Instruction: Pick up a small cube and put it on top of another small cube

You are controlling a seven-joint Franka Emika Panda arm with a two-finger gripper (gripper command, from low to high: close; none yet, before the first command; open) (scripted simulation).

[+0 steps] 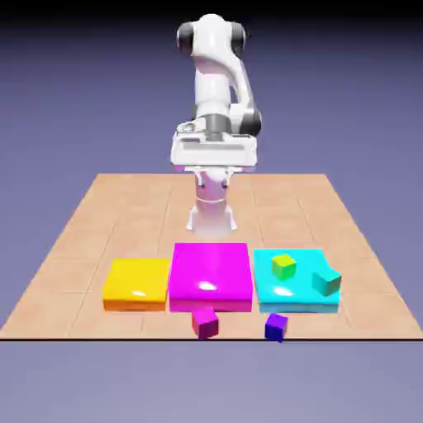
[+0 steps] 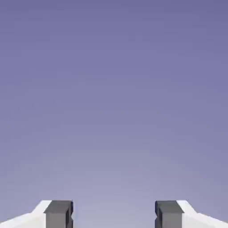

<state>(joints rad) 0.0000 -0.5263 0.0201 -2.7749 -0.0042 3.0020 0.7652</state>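
Both rendered views are evenly bright and sharp, without blur or edge distortion; the backdrop darkens toward the exterior view's top. White glare streaks mark the glossy magenta slab [image 1: 210, 277] and the yellow slab [image 1: 136, 283], lower centre.

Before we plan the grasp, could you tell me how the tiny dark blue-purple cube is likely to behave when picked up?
The dark blue-purple cube looks rigid and flat-faced, so it should probably sit still, not roll. It looks glossy, so it may slip. It lies near the table's front edge, so a nudge could push it off.

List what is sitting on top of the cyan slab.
On the cyan slab sit the lime cube and a teal cube, apart from each other. The slab surface directly under them is covered; the rest is bare.
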